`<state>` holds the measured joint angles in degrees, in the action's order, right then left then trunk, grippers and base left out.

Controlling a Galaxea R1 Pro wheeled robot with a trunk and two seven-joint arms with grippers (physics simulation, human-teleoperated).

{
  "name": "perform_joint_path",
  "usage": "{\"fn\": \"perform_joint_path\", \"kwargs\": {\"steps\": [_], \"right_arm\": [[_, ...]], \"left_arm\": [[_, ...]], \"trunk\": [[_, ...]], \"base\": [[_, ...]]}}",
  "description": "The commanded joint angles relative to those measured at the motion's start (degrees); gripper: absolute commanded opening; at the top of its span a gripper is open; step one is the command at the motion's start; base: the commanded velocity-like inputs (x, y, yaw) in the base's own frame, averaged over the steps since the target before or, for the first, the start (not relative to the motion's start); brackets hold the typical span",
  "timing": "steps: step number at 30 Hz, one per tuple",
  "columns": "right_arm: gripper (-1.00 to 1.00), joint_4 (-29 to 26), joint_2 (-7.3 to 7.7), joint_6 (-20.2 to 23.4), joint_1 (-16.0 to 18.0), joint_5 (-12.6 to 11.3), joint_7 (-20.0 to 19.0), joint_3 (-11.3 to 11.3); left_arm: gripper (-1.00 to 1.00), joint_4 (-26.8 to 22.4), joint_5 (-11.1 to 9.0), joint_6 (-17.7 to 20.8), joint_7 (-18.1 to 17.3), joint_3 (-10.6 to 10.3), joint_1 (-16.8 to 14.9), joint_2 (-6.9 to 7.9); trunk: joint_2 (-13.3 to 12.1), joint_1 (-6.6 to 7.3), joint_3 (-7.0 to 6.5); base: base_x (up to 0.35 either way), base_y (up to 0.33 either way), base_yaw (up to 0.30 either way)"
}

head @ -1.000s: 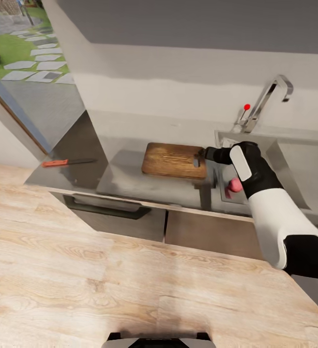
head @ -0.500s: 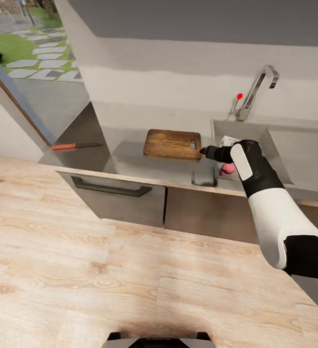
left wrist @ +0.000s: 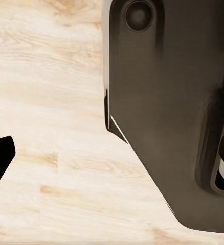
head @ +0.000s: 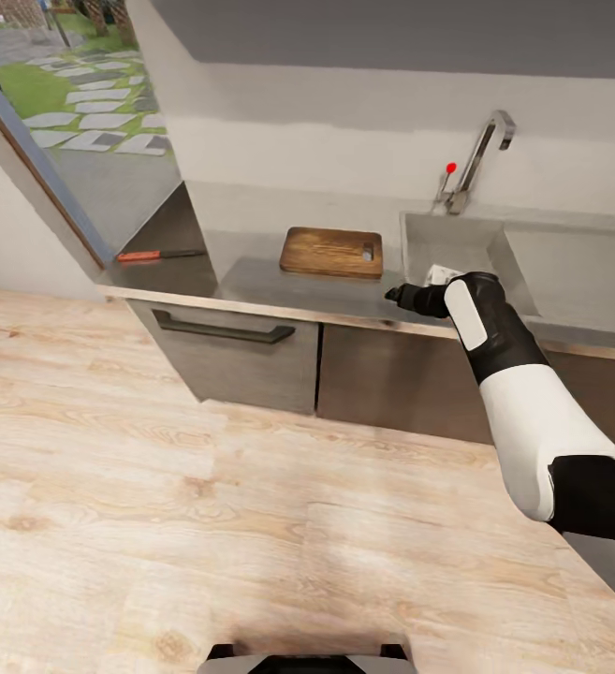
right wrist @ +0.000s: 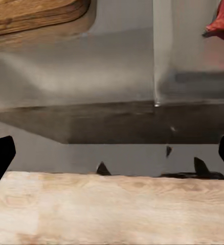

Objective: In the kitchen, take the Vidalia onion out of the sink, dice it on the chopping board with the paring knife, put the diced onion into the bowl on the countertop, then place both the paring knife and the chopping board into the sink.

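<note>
The brown chopping board point(head: 331, 253) lies on the grey countertop point(head: 270, 284), just left of the sink point(head: 443, 245). The paring knife point(head: 157, 255), with its red-orange handle, rests at the countertop's far left end. My right gripper point(head: 393, 295) hovers at the counter's front edge, between board and sink. In the right wrist view this gripper point(right wrist: 112, 155) is open and holds nothing. There the Vidalia onion point(right wrist: 223, 21) shows as a pinkish-red lump inside the sink, beyond the fingers. My left gripper point(left wrist: 112, 158) hangs open over the wooden floor, beside the robot's dark body. The bowl is out of view.
A curved chrome tap point(head: 478, 159) with a red dot stands behind the sink. Grey cabinets with a dark bar handle point(head: 221, 330) sit under the worktop. Light wood floor point(head: 204, 505) stretches between me and the cabinets. A glass door to a garden point(head: 54, 103) is at the left.
The whole head view has pulled back from the counter, so the camera moved. My right gripper now sits at the counter's front edge instead of over the sink, and my arm hides the onion.
</note>
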<state>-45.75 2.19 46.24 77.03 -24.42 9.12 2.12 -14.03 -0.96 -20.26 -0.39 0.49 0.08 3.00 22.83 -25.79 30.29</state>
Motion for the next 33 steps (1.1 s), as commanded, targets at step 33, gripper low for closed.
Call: {"fn": "perform_joint_path", "kwargs": {"steps": [33], "right_arm": [[1.00, 1.9, 0.01, -25.4, -33.0, 12.6, -0.6, 0.3]], "left_arm": [[1.00, -3.2, 0.0, -0.1, 0.1, 0.1, -0.2, 0.03]], "trunk": [[0.1, 0.00, 0.08]], "base": [[-0.142, 0.000, 0.000]]}}
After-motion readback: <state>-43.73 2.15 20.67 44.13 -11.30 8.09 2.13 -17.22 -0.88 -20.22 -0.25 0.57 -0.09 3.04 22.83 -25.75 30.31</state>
